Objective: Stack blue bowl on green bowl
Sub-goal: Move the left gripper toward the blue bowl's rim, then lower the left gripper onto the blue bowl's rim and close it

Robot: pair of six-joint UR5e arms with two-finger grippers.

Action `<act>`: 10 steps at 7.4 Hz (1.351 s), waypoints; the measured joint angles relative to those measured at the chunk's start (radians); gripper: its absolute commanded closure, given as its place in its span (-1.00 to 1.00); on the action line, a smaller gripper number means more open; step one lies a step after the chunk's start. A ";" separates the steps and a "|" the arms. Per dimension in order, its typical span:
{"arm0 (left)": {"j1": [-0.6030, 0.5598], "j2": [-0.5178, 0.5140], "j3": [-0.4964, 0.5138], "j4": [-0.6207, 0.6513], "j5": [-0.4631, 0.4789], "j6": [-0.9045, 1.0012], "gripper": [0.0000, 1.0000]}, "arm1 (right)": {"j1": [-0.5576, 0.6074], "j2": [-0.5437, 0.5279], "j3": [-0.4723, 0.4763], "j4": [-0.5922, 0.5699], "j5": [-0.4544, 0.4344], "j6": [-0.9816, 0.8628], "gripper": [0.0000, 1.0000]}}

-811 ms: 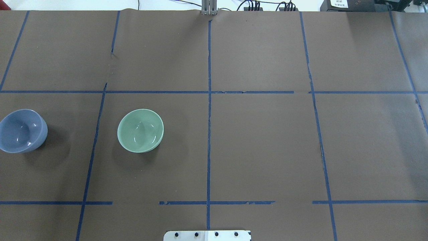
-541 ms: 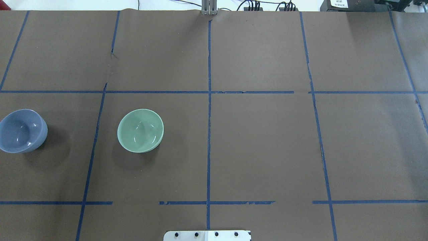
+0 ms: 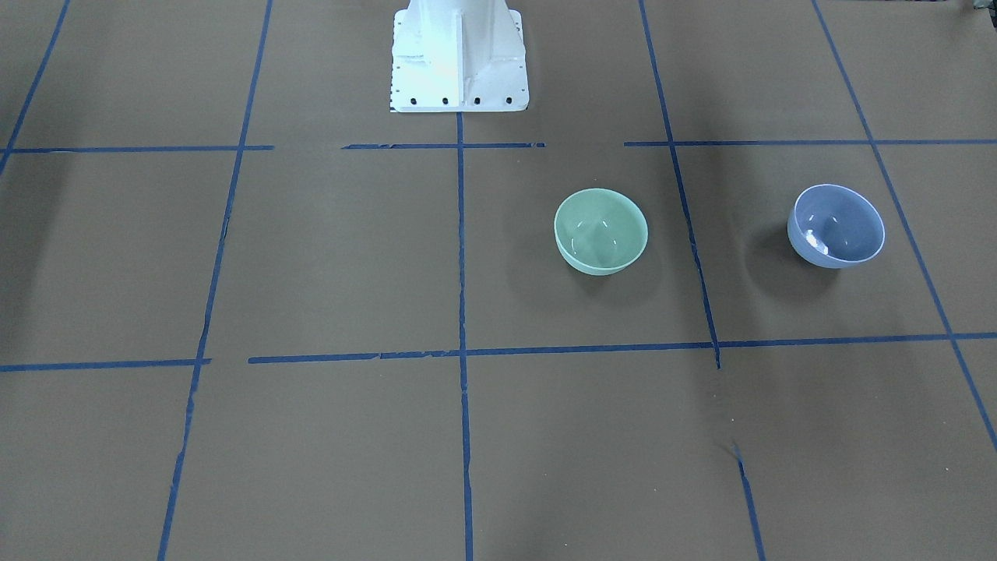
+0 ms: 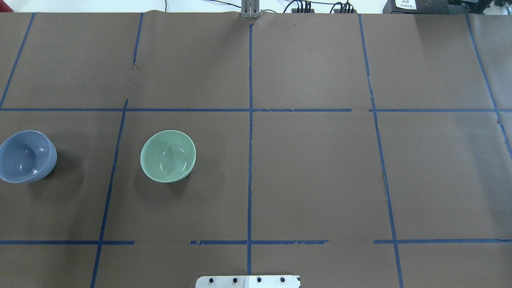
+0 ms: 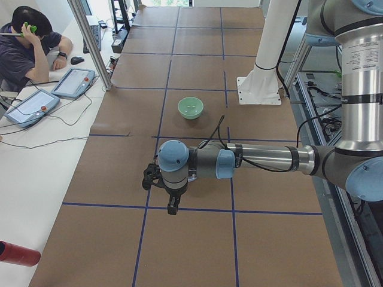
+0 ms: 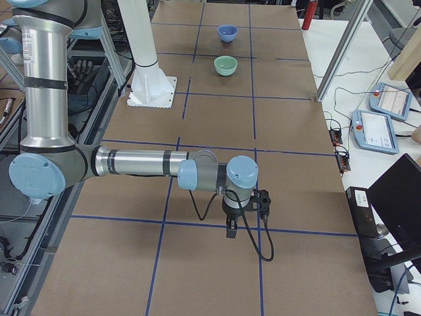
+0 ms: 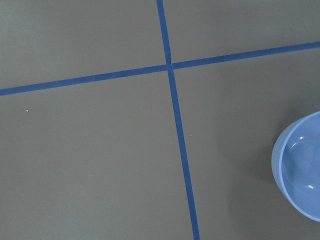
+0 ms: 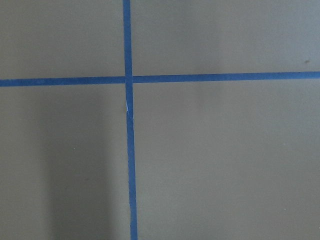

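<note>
The left gripper (image 5: 172,208) shows only in the view from the table's left end. It points down over the brown paper, and how far its jaws are parted cannot be told. The right gripper (image 6: 231,230) shows only in the view from the right end. It also points down, and whether it is open or closed cannot be told either. Nothing can be seen in either one. Neither wrist camera catches its own fingers.

The left wrist view shows a crossing of blue tape lines (image 7: 170,65) and, cut off at its right edge, part of the blue bowl (image 7: 300,172). The right wrist view shows only paper and another tape crossing.

There are two bowls, one blue and one green, both upright on the table (image 4: 320,172) and not stacked. The blue bowl (image 4: 26,157) sits toward the robot's left end, clipped by the overhead view's left border. From the left end it does not show, as the left arm's wrist lies across that part of the table. The green bowl (image 4: 168,156) stands well apart from it, nearer the middle, with one tape line and bare paper between them. Both lie far from the right gripper.

The white robot base (image 3: 458,54) stands at the table's near side, well clear of both bowls.
</note>
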 measured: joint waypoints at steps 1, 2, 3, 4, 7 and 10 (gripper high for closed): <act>0.003 -0.001 -0.004 -0.002 0.004 -0.005 -1.00 | 0.000 0.000 0.000 0.000 0.000 0.000 -1.00; 0.013 -0.003 -0.006 -0.006 0.002 -0.019 -1.00 | 0.000 0.000 0.000 0.000 0.000 0.000 -1.00; 0.037 -0.003 -0.007 -0.038 0.002 -0.074 -1.00 | 0.000 0.000 0.000 0.000 0.000 0.000 -1.00; 0.077 0.008 -0.004 -0.124 0.006 -0.175 -1.00 | 0.000 0.000 0.000 0.000 0.000 0.000 -1.00; 0.274 0.072 0.040 -0.517 0.067 -0.590 -1.00 | 0.000 0.000 0.000 0.000 0.000 0.000 -1.00; 0.447 0.086 0.128 -0.791 0.166 -0.897 -1.00 | 0.000 0.000 0.000 0.000 0.000 -0.001 -1.00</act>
